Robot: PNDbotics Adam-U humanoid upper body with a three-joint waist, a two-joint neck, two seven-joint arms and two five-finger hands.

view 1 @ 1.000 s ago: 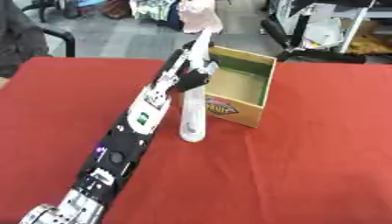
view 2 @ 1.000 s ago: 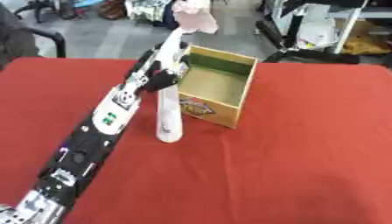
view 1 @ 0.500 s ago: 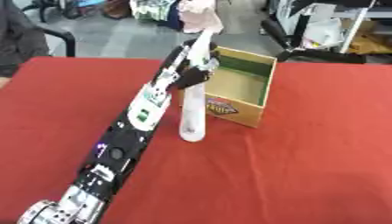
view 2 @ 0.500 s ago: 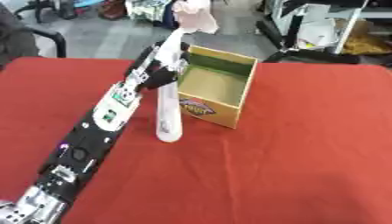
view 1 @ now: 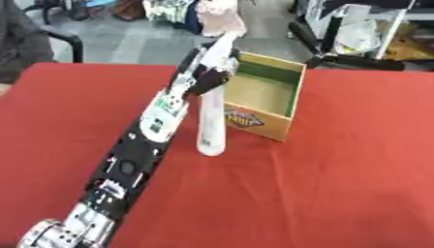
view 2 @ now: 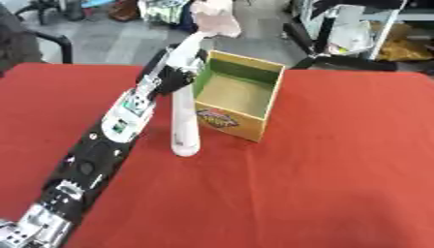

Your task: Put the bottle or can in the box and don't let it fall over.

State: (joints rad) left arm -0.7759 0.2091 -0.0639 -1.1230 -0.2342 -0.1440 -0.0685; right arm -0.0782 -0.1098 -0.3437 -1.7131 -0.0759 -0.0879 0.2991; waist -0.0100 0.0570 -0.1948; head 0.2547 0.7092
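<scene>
left hand [view 1: 206, 76] curled round the upper part of the white bottle [view 1: 212, 127], so we keep it upright | bottle stands on the red table [view 1: 339, 174], just left of the open box [view 1: 267, 99], not yet inside | right hand out of view

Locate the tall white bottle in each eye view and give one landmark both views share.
Left eye view: the white bottle stands left of centre on the red table, held near its top by the left hand.
Right eye view: the bottle sits further left, at about the same height.
Shared landmark: the open cardboard box just right of the bottle.
</scene>
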